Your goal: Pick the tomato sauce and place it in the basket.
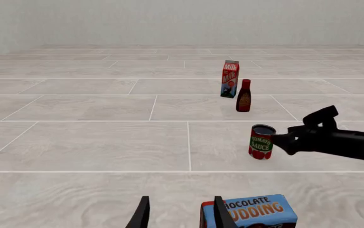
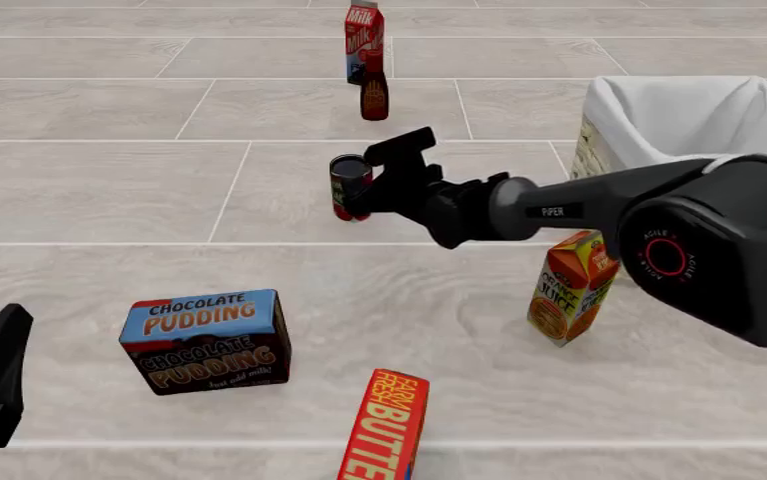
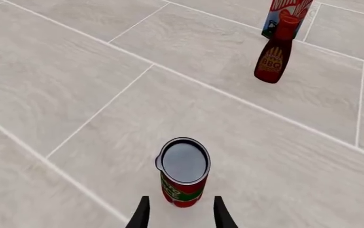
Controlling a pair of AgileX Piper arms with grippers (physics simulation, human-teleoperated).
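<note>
Mid-tabletop point(image 2: 103, 190): tomato sauce point(image 2: 350, 186) upright, well left of basket point(image 2: 650, 120). My right hand point(image 2: 386, 185) just beside can, on its basket side; fingers spread, can base between tips in right wrist view, contact not discernible. BBQ bottle point(image 2: 374, 96) and milk carton point(image 2: 363, 38) beyond can. My left hand point(image 1: 178, 213) low at near-left, fingers spread, holding nothing; chocolate pudding box point(image 2: 206, 340) just beside it. Juice carton point(image 2: 573, 285) and butter box point(image 2: 386, 425) nearer, right of pudding.

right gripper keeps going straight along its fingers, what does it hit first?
Most likely the tomato sauce: in the right wrist view it stands upright just ahead of the open right gripper, roughly centred between the fingertips.
</note>
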